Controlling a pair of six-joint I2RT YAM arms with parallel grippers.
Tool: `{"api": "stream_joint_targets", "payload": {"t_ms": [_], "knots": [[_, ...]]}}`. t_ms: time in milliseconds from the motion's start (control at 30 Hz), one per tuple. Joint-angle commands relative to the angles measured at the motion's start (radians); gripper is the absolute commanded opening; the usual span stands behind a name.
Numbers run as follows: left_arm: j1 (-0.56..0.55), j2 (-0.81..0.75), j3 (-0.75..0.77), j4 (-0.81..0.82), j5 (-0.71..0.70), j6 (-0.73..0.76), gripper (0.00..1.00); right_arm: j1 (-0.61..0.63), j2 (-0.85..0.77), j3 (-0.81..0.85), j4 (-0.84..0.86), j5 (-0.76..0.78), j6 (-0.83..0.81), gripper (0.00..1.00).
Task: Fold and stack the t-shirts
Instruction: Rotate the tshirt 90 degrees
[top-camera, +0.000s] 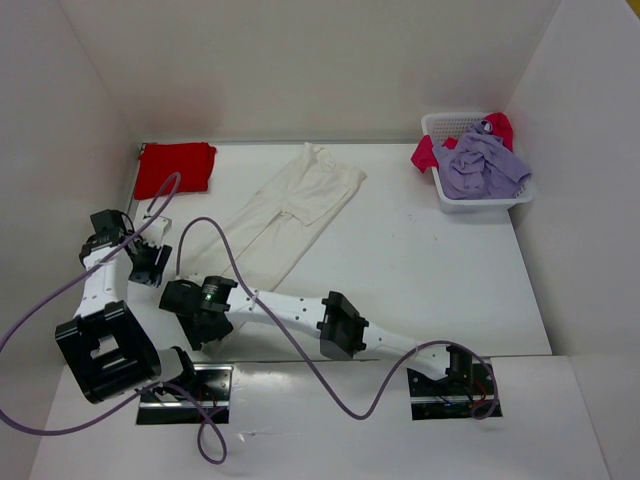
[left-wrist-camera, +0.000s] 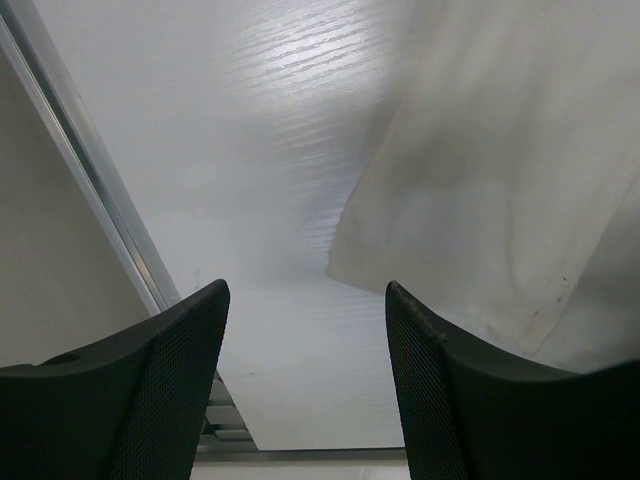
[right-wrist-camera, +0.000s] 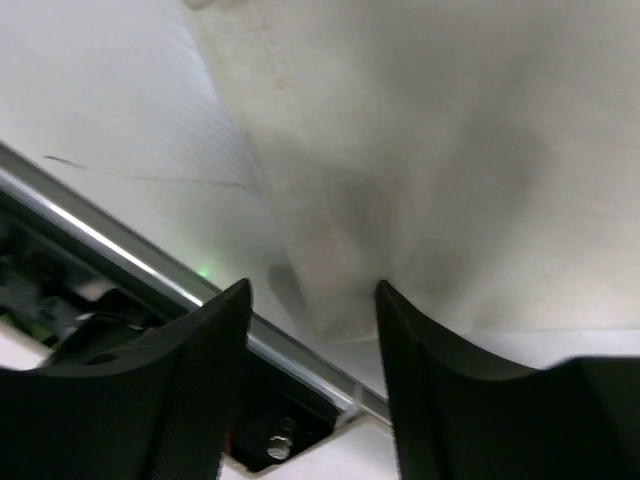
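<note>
Off-white pair of trousers (top-camera: 290, 205): looks limp and light, likely to sag. Best taken at its near hem corners. Left gripper (left-wrist-camera: 305, 290) and right gripper (right-wrist-camera: 312, 290) both spread, empty.

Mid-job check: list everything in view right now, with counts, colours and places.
red folded cloth t-shirt: one, red, table's far left corner
off-white cloth trousers: one pair, off-white, laid out long mid-table
lavender crumpled cloth t-shirt: one, lavender, on top in the basket
pinkish-red crumpled cloth t-shirt: one, pinkish red, in the basket, hanging over its rim
white plastic mesh basket: one, white, far right corner
white table: one, white
purple cables: two, purple, looping over the near edge
left arm's fingers: two, black, open, beside the off-white trousers' edge
right arm's fingers: two, black, open, over those trousers' corner
</note>
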Motion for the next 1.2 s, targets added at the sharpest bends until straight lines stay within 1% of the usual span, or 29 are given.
{"api": "stream_joint_targets", "payload": {"t_ms": [0, 33, 67, 133, 167, 233, 267, 300, 400, 433, 467, 500, 533, 567, 600, 667, 700, 767, 800, 867, 900, 933, 1000, 1033, 1067, 1133, 1167], "knots": [[0.023, 0.013, 0.006, 0.012, 0.037, 0.028, 0.71, 0.03, 0.006, -0.142, -0.125, 0.097, -0.059, 0.57], [0.023, 0.014, 0.006, 0.012, 0.038, 0.028, 0.71, 0.03, 0.005, -0.157, -0.125, 0.111, -0.059, 0.52], [0.023, 0.014, 0.006, 0.012, 0.038, 0.028, 0.71, 0.03, 0.005, -0.168, -0.125, 0.122, -0.059, 0.38], [0.032, 0.023, 0.015, 0.012, 0.047, 0.028, 0.71, 0.03, 0.005, -0.177, -0.125, 0.142, -0.059, 0.25], [0.032, 0.033, 0.016, 0.012, 0.056, 0.028, 0.71, 0.03, 0.018, -0.177, -0.125, 0.142, -0.059, 0.14], [0.041, 0.033, 0.025, 0.001, 0.056, 0.028, 0.71, 0.03, 0.018, -0.194, -0.125, 0.151, -0.048, 0.03], [0.041, 0.033, 0.025, 0.001, 0.056, 0.028, 0.71, 0.03, 0.003, -0.231, -0.125, 0.162, -0.048, 0.0], [0.041, 0.033, 0.034, -0.008, 0.067, 0.028, 0.71, 0.03, -0.01, -0.255, -0.115, 0.162, -0.039, 0.0], [0.041, 0.023, 0.034, -0.017, 0.076, 0.051, 0.71, 0.03, -0.083, -0.411, -0.068, 0.174, -0.028, 0.0], [0.041, 0.009, 0.043, -0.017, 0.085, 0.061, 0.71, 0.03, -0.121, -0.576, -0.019, 0.141, -0.028, 0.0], [0.041, -0.002, 0.043, -0.026, 0.085, 0.061, 0.71, 0.021, -0.224, -0.673, 0.11, 0.122, -0.028, 0.0], [0.041, -0.002, 0.043, -0.026, 0.094, 0.07, 0.72, 0.006, -0.279, -0.866, 0.172, 0.076, -0.014, 0.0], [0.041, -0.012, 0.052, -0.026, 0.106, 0.07, 0.72, -0.009, -0.33, -0.956, 0.226, 0.052, 0.021, 0.0], [0.041, -0.013, 0.061, -0.038, 0.107, 0.081, 0.72, -0.026, -0.425, -1.037, 0.31, 0.029, 0.039, 0.0], [0.032, -0.013, 0.062, -0.052, 0.119, 0.081, 0.72, -0.042, -0.467, -1.184, 0.341, 0.016, 0.056, 0.0], [0.014, -0.013, 0.071, -0.052, 0.119, 0.09, 0.72, -0.077, -0.575, -1.3, 0.406, 0.016, 0.084, 0.0], [0.0, -0.013, 0.071, -0.052, 0.11, 0.09, 0.72, -0.077, -0.603, -1.391, 0.418, 0.016, 0.084, 0.0], [-0.049, -0.013, 0.081, -0.052, 0.088, 0.079, 0.72, -0.103, -0.674, -1.464, 0.429, 0.016, 0.095, 0.0], [-0.07, -0.013, 0.091, -0.052, 0.088, 0.058, 0.72, -0.103, -0.695, -1.53, 0.44, 0.028, 0.095, 0.0], [-0.153, -0.013, 0.101, -0.061, 0.079, 0.048, 0.72, -0.123, -0.735, -1.597, 0.461, 0.028, 0.105, 0.0], [-0.188, -0.013, 0.111, -0.062, 0.079, 0.033, 0.72, -0.123, -0.776, -1.665, 0.48, 0.028, 0.105, 0.0], [-0.258, -0.013, 0.111, -0.062, 0.07, 0.019, 0.72, -0.134, -0.797, -1.697, 0.49, 0.028, 0.115, 0.0], [-0.334, -0.023, 0.121, -0.062, 0.042, 0.009, 0.72, -0.143, -0.856, -1.778, 0.491, 0.028, 0.125, 0.0], [-0.371, -0.023, 0.13, -0.062, 0.027, 0.009, 0.72, -0.143, -0.873, -1.8, 0.491, 0.028, 0.125, 0.0], [-0.447, -0.023, 0.131, -0.062, -0.005, 0.009, 0.72, -0.152, -0.89, -1.84, 0.491, 0.041, 0.134, 0.0], [-0.526, -0.043, 0.131, -0.062, -0.042, 0.009, 0.72, -0.163, -0.942, -1.877, 0.491, 0.051, 0.135, 0.0], [-0.593, -0.057, 0.131, -0.062, -0.076, 0.021, 0.74, -0.174, -0.959, -1.909, 0.491, 0.06, 0.135, 0.0]]}}
